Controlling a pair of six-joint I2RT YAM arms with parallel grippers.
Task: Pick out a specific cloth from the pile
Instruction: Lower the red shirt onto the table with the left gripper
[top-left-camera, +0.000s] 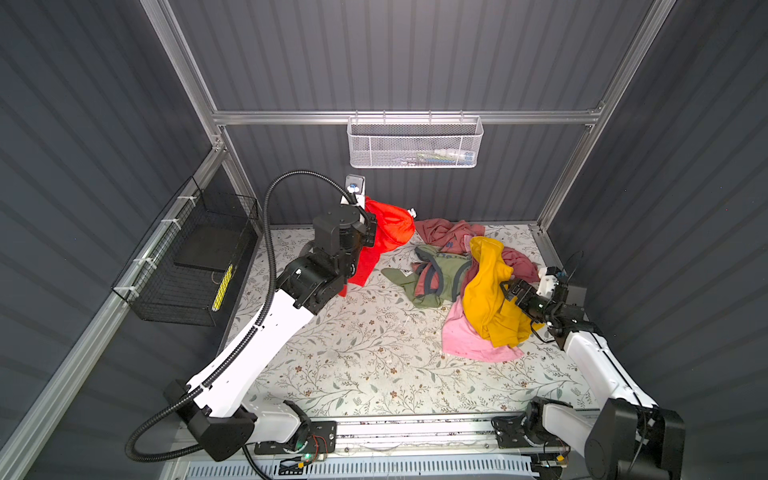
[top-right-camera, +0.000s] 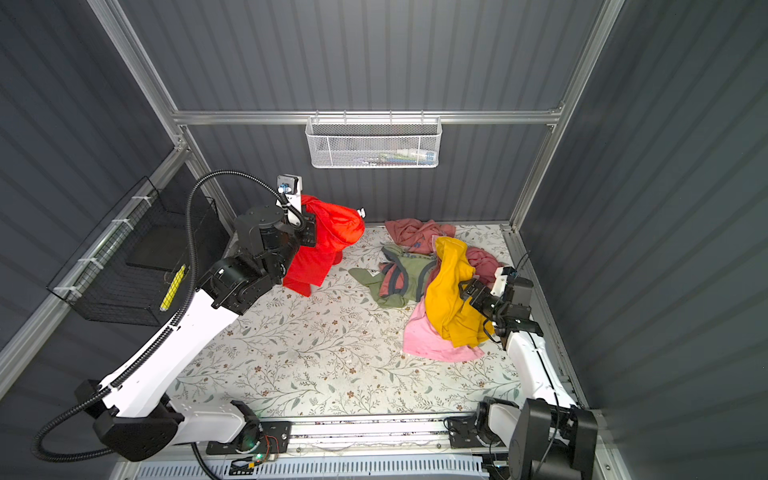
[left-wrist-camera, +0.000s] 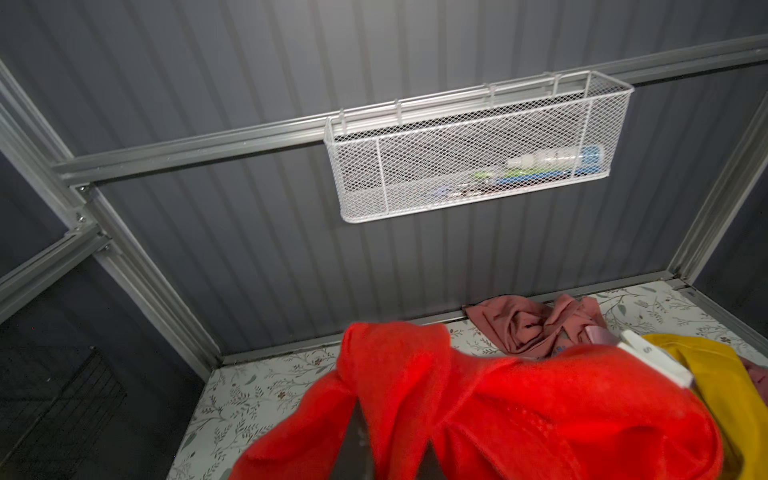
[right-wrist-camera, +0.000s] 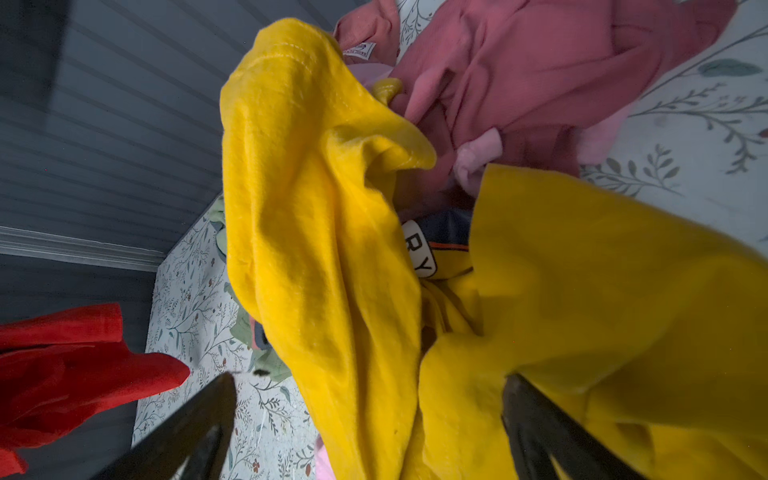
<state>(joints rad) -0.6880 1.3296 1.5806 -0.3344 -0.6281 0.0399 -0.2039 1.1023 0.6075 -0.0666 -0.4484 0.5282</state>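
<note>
Red cloth (top-left-camera: 388, 232): a bright red garment, held up at the far left of the table (top-left-camera: 353, 353). It is draped over the left gripper (top-left-camera: 371, 232) and hangs from it. It is already apart from the pile (top-left-camera: 457, 270), with patterned tabletop seen between them in both top views.
Right gripper (top-left-camera: 510, 289): at the near right, with fingers spread wide and nothing clamped. Folds of the mustard-yellow T-shirt (top-left-camera: 486, 286) are seen lying between and against them in the right wrist view.
Pile, near to far: a light pink garment (top-left-camera: 465, 336), with the yellow T-shirt heaped over it. Next comes an olive green garment with grey trim (top-left-camera: 432, 278), then a salmon pink garment (top-left-camera: 440, 235) by the back wall.
Left gripper fingers: pinched shut on the red cloth and largely buried in its folds.
Trailing hem: it hangs low toward the table. Whether it touches cannot be told.
Step judged: the lift-out is almost finished.
Doing it well: the pinch should be kept firm. The cloth should be raised until the hem hangs free, then carried leftward, away from the pile. The open right fingers should be drawn off the T-shirt without snagging it.
White mesh basket (top-left-camera: 413, 143): hung on the far wall rail, well apart from the work.
</note>
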